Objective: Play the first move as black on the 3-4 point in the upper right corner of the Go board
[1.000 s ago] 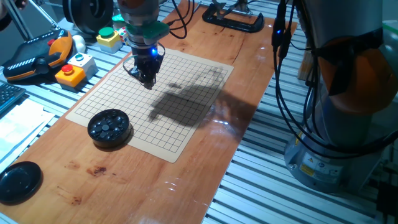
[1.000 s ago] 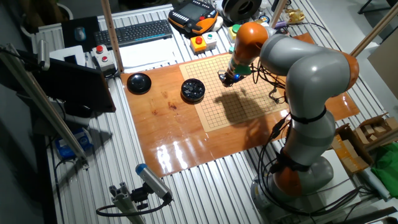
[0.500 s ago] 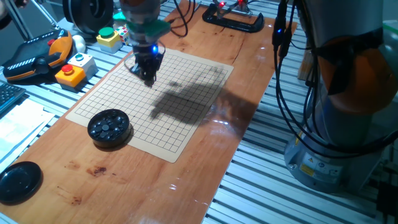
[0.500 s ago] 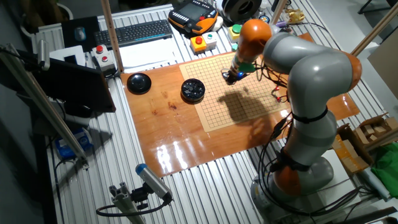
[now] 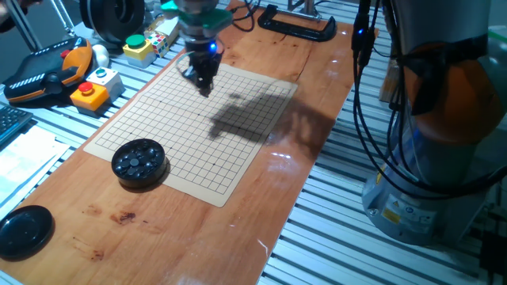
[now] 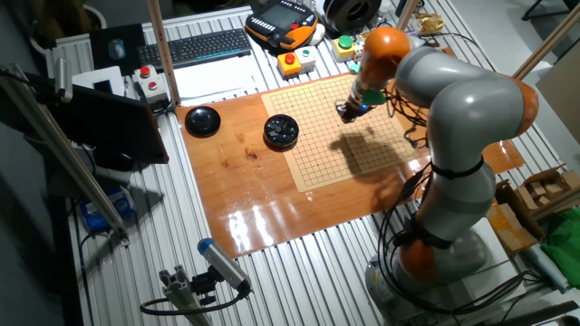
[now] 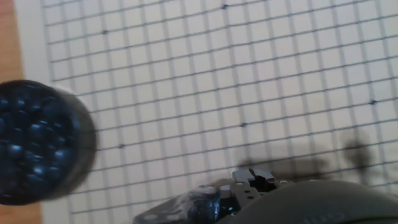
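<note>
From one fixed view my gripper (image 5: 205, 85) hangs over the far part of the Go board (image 5: 190, 127), a blue light glowing on the hand just above the fingers. The fingertips look drawn close together, but they are dark and small, so I cannot tell whether they pinch a black stone or are merely closed.

The other fixed view shows what the first cannot: my whole grey arm (image 6: 453, 118) bending over the table, the gripper (image 6: 349, 110) above the board (image 6: 349, 136) on the side away from the bowl (image 6: 281, 131), and the flat black lid (image 6: 201, 119) lying apart on the wooden tabletop (image 6: 245, 190), beyond the bowl.

My hand view looks straight down on the grid (image 7: 249, 81) and shows the stones (image 7: 28, 146): blurred, glossy dark discs heaped inside the round bowl (image 7: 84, 140), which sits at the board's edge. The bottom of that view is filled by dark parts of my own hand, out of focus, and no single stone shows between the fingers there.
</note>
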{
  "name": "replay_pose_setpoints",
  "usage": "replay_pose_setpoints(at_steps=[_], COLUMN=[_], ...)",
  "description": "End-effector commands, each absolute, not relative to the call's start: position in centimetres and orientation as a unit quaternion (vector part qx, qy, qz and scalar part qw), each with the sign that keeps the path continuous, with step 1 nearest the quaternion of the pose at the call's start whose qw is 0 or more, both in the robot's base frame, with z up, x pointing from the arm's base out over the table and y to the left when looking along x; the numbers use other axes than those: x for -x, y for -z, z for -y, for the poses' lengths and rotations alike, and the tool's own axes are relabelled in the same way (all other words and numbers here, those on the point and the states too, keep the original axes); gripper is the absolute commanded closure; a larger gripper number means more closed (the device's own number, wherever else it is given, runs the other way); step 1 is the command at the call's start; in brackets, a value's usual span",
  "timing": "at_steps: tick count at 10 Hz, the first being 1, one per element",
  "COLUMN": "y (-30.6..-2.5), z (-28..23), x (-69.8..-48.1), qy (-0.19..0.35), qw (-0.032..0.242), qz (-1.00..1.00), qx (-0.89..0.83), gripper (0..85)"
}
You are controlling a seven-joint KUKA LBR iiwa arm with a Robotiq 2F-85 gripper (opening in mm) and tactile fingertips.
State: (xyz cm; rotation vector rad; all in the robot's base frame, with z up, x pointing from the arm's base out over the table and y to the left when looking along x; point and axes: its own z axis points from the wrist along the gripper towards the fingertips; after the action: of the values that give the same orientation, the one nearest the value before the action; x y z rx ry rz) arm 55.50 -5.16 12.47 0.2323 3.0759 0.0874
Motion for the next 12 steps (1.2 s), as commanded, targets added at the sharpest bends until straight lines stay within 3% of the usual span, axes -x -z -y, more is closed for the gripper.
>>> replay_pose_setpoints(at_steps=[1, 12], y=[-12.4, -12.7], z=[6.0, 11.8], x=[-55.2, -53.4], qy=[-0.028, -0.028], qw=[0.026, 0.025], qz=[-0.996, -0.992], qx=[-0.08, -0.123], gripper=[84.3, 84.3])
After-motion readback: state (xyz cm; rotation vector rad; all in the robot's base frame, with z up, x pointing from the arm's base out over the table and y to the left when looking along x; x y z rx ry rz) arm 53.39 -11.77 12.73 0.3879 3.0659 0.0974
